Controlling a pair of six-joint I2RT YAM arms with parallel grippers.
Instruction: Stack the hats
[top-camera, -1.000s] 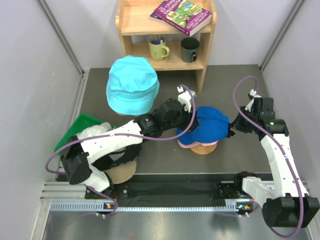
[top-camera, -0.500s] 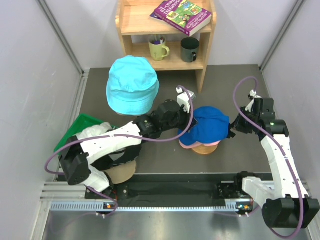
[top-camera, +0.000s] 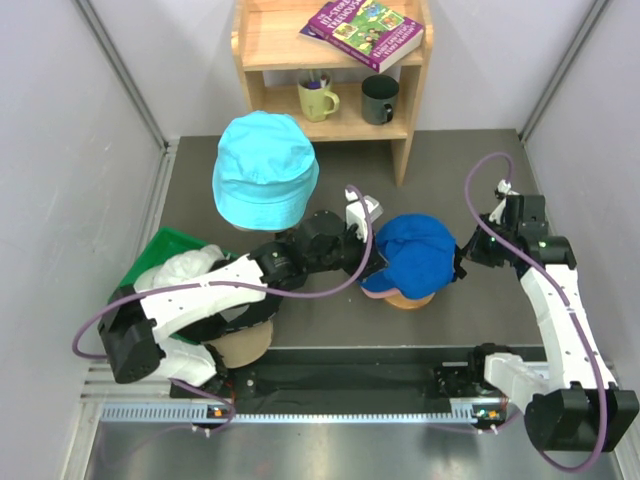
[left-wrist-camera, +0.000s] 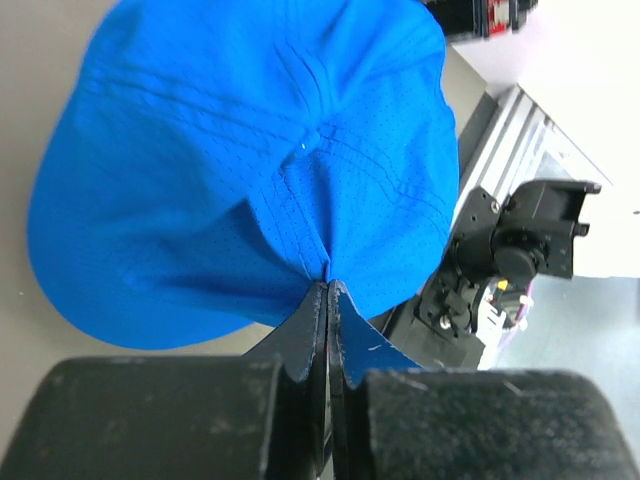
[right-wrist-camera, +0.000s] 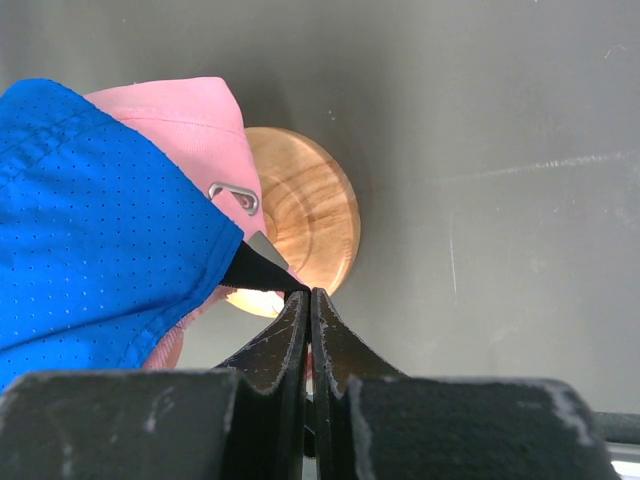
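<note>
A royal blue cap (top-camera: 418, 250) sits over a pink cap (right-wrist-camera: 190, 120) on a round wooden stand (top-camera: 408, 298). My left gripper (top-camera: 374, 258) is shut, pinching the blue cap's fabric (left-wrist-camera: 250, 170) at its left side; the jaws meet on a fold. My right gripper (top-camera: 460, 262) is shut on the black back strap (right-wrist-camera: 262, 270) of the blue cap, at the cap's right side, above the stand (right-wrist-camera: 305, 205). A cyan bucket hat (top-camera: 265, 170) stands behind the left arm. A white hat (top-camera: 185, 268) and a tan hat (top-camera: 245, 342) lie under the left arm.
A wooden shelf (top-camera: 335, 60) at the back holds a book (top-camera: 365, 28) and two mugs (top-camera: 318, 98). A green tray (top-camera: 150, 262) lies at the left wall. Grey walls close both sides. A metal rail (top-camera: 340, 410) runs along the near edge.
My left gripper has moved a little toward me, now pinching the blue cap. The cap has shifted and now covers more of the pink cap. The right gripper has barely moved.
</note>
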